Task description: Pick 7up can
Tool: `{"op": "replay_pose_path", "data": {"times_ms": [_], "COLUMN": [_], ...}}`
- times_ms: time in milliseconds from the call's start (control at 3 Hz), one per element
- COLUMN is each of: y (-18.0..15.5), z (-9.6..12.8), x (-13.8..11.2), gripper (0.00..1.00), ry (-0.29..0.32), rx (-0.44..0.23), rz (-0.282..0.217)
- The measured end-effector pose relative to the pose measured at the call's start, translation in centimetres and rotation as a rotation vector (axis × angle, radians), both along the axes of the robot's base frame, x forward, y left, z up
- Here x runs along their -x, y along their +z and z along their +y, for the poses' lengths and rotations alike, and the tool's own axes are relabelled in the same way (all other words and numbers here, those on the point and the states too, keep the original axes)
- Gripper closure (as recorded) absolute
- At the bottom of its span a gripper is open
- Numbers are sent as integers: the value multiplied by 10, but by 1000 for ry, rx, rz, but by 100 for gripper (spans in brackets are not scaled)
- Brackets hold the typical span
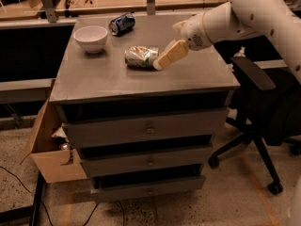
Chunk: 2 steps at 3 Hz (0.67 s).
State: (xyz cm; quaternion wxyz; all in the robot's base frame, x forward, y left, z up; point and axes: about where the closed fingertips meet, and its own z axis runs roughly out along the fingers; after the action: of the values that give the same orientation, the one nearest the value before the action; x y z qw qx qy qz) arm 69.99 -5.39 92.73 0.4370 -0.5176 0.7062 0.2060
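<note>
The 7up can (pixel 140 57), silvery-white with green markings and a dented body, lies on its side near the middle of the grey cabinet top (pixel 117 81). My gripper (pixel 165 58) reaches in from the right on a white arm. Its tan fingers (pixel 170 54) sit right at the can's right end, touching or nearly touching it.
A white bowl (pixel 91 37) stands at the back left of the cabinet top. A dark blue can (pixel 121 23) lies behind the 7up can. A black office chair (pixel 263 107) stands to the right. An open cardboard box (pixel 51 149) sits on the floor at left.
</note>
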Motion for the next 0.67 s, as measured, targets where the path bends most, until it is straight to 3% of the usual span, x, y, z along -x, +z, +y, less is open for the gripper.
{"op": "replay_pose_path", "data": {"times_ms": [667], "y": [-35], "z": [36], "x": [-43], "gripper": [3], "ry": [52], "rx": [-6], "rz": [36]}}
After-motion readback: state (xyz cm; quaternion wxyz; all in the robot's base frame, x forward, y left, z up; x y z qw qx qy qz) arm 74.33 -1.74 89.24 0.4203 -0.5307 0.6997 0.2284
